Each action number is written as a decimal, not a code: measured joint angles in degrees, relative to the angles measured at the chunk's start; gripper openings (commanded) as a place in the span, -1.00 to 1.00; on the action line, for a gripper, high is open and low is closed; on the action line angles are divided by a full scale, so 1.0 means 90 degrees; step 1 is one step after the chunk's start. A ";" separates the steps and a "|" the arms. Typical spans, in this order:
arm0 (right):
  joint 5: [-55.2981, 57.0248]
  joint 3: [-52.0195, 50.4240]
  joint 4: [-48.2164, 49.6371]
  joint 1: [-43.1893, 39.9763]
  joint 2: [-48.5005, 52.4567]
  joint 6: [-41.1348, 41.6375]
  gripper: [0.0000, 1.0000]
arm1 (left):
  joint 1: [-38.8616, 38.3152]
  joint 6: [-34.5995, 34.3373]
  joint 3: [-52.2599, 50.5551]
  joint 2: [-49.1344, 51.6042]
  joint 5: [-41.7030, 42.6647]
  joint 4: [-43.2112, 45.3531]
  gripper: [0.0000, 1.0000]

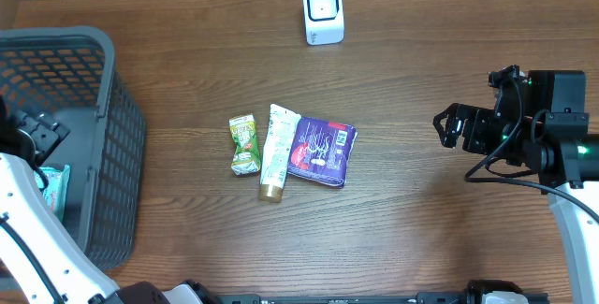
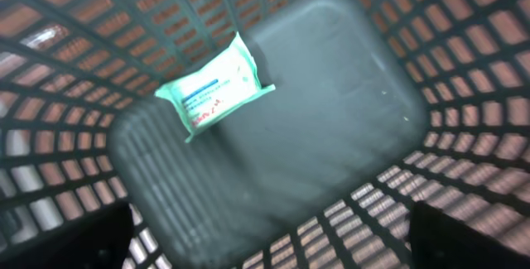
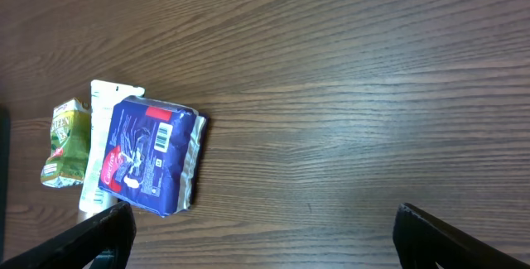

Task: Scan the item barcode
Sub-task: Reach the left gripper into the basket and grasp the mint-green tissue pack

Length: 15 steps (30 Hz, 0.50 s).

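Basket (image 1: 117,154) at the left edge, one, with one green wipes pack (image 2: 214,91) flat on its floor. The left arm (image 1: 28,140) hangs over it, pointing down inside, left jaws spread wide and holding nothing. Mid-worktop (image 1: 421,229) lie three items close together: pouch (image 1: 245,143), tube (image 1: 277,151) and blue pack (image 1: 322,152), which overlaps the tube with its barcode (image 3: 162,136) facing up. One scanner (image 1: 323,11) stands at the far edge, well apart. The right arm (image 1: 552,136) hovers at the right, right jaws spread and empty, with open wood between it and the items.
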 measured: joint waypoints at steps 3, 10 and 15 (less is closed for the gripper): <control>0.0000 0.0000 -0.0002 0.0000 0.0000 0.0000 1.00 | 0.0036 0.0017 -0.0634 0.0007 -0.0010 0.0410 0.99; 0.0000 0.0000 -0.0007 0.0000 0.0000 0.0000 1.00 | 0.0034 0.0381 -0.1926 0.0398 -0.0087 0.1938 0.99; 0.0000 0.0000 -0.0007 0.0000 0.0000 0.0002 1.00 | 0.0034 0.0981 -0.2531 0.1105 -0.0219 0.3094 0.99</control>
